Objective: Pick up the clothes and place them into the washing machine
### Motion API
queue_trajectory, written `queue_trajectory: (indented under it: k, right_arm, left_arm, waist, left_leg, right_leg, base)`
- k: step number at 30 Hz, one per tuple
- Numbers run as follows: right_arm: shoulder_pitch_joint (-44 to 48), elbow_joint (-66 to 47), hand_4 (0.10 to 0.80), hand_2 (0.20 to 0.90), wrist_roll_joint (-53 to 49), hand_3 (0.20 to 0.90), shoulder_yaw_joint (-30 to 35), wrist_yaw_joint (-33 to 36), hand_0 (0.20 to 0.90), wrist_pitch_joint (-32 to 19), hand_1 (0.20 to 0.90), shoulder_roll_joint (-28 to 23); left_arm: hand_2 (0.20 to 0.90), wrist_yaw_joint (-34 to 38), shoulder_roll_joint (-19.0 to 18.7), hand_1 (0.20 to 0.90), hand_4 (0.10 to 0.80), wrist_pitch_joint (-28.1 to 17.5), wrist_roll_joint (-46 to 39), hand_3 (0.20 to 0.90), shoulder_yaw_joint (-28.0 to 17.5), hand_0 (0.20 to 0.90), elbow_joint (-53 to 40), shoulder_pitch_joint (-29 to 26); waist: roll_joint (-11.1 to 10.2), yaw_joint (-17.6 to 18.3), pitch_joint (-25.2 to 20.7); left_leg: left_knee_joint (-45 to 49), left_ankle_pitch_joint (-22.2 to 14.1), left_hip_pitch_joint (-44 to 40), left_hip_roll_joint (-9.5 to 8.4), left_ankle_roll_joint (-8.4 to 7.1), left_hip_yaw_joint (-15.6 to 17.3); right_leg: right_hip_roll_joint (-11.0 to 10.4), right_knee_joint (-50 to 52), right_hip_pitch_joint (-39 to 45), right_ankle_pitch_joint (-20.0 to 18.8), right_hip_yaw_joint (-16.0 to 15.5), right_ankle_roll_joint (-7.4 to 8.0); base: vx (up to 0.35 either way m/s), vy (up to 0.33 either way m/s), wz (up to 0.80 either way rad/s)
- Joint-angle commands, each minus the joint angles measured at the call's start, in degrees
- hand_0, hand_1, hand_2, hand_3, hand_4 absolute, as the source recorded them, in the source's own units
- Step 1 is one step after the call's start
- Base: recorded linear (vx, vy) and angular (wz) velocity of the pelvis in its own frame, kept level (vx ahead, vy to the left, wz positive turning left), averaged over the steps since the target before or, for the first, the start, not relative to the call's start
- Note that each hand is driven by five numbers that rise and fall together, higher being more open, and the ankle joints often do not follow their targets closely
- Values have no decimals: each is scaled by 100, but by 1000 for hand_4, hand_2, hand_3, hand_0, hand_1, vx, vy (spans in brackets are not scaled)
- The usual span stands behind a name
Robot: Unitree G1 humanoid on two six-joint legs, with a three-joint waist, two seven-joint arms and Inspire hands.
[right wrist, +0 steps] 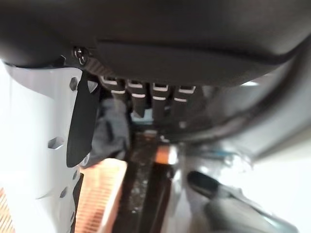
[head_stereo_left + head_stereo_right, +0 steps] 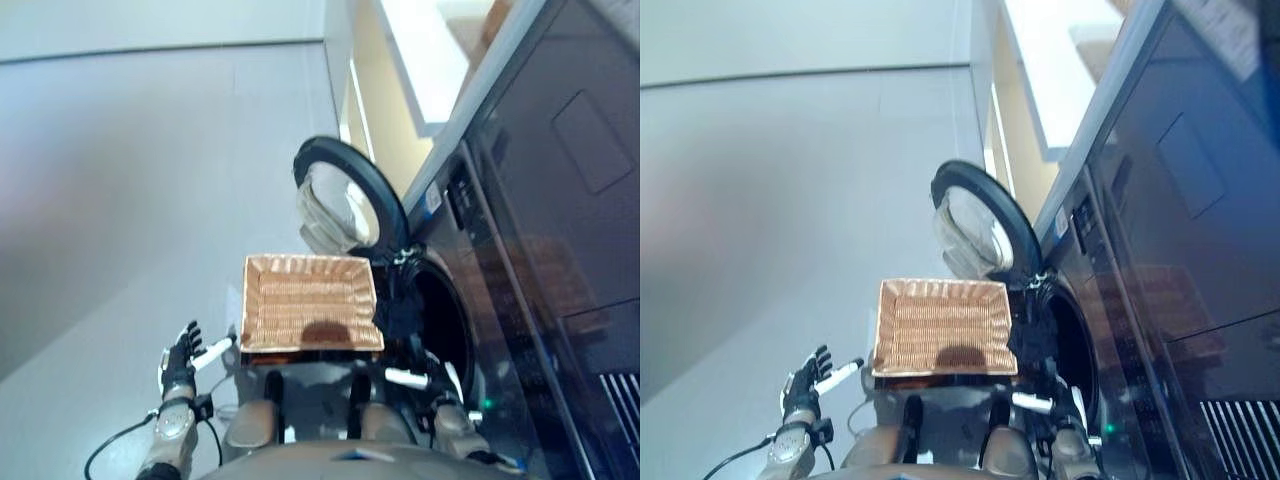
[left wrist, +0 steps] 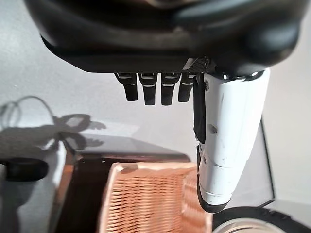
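Note:
A dark garment (image 2: 398, 298) hangs at the left rim of the washing machine's drum opening (image 2: 445, 320), next to the right edge of the wicker basket (image 2: 310, 300). The basket holds no clothes. My right hand (image 2: 420, 376) is low in front of the drum, just below the garment, with its fingers straight and nothing in them. The right wrist view shows the dark cloth (image 1: 109, 130) past the fingers (image 1: 163, 99). My left hand (image 2: 181, 360) is open over the floor, left of the basket, holding nothing.
The round machine door (image 2: 345, 200) stands swung open behind the basket, with pale fabric showing through its glass. The machine's dark front (image 2: 560, 250) fills the right side. Grey floor (image 2: 130, 180) stretches to the left and beyond.

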State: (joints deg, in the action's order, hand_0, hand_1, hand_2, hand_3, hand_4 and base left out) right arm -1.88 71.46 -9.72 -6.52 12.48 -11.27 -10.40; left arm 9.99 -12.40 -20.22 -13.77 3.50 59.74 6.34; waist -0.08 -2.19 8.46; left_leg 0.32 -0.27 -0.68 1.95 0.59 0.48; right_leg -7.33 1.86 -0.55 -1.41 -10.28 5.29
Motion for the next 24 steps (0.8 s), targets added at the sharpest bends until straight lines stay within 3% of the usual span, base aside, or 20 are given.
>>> queue_trajectory:
  k: [1, 8, 24]
  right_arm:
    - [-93, 91, 800, 900, -172, 900, 249, -49, 900, -196, 900, -133]
    - [-220, 520, 800, 900, -395, 900, 654, -111, 900, -133, 900, -215]
    - [-286, 410, 800, 900, -536, 900, 601, -352, 900, -36, 900, -141]
  left_arm:
    - [900, -30, -122, 900, 800, -169, 376, 900, 12, 900, 202, -159]
    - [900, -156, -94, 900, 800, -70, 696, 900, -63, 900, 777, -130]
    - [900, -514, 34, 900, 800, 260, 573, 900, -223, 900, 1261, -128]
  waist:
    - [-32, 24, -312]
    - [-25, 88, -646]
    - [-64, 171, -890]
  left_leg:
    - [-191, 458, 254, -151, -269, 204]
    - [-475, 499, -70, -148, -286, 362]
    - [-440, 375, -402, -86, -251, 325]
  right_leg:
    - [-118, -100, 52, -198, 60, 232]
    - [-137, -378, 276, -336, 179, 291]
    - [-128, -213, 543, -185, 223, 272]
  base:
    - [78, 11, -18]
    - [37, 3, -12]
    - [2, 0, 0]
